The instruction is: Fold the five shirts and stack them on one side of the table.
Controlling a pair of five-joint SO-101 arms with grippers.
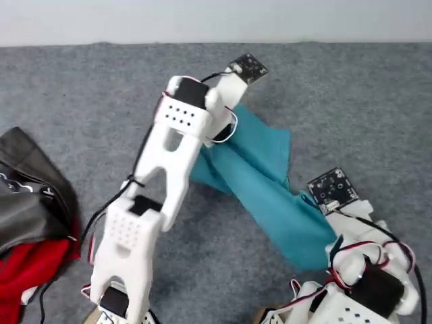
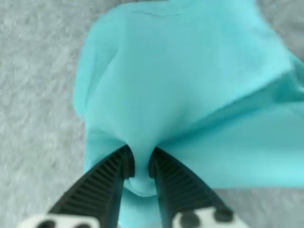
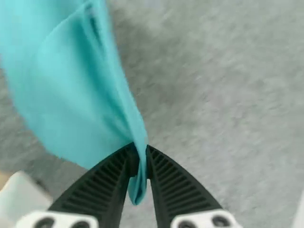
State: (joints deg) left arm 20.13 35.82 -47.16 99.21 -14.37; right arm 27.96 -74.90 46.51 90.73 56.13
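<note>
Grey carpet-like table (image 1: 351, 101), pale wall (image 1: 216, 20) along the far edge. One teal shirt (image 1: 263, 182) sits around the table centre, bunched into a long band. Its long axis runs diagonally from far-left to near-right. The far end is wider and spread, with a flap toward the right; the near end narrows toward the near-right arm.

Left arm (image 1: 169, 162) comes from the near-left edge and stretches far over the centre, covering the shirt's far-left part in the high view. Right arm (image 1: 364, 283) is at the near-right corner, by the shirt's near end.

Left wrist view: left gripper (image 2: 140, 159) is clamped on a pinch of the shirt (image 2: 180, 85), with cloth puckered between the black ribbed fingers (image 2: 111, 175). A broad teal panel with folds spreads away from the grip, grey table on both sides. The high view hides this grip under the arm.

Right wrist view: right gripper (image 3: 139, 154) is clamped on a thin edge of the shirt (image 3: 61, 95), and a bit of cloth pokes through between the fingers (image 3: 173, 183). The shirt runs away from the grip as a folded strip, with bare grey table beside it.

Both ends are gripped. Cannot tell how much of the shirt is off the table.

Black shirt (image 1: 30, 189) and red shirt (image 1: 27, 266) are heaped at the left edge, black on the far side, red nearer, touching. They are well apart from the teal one.
</note>
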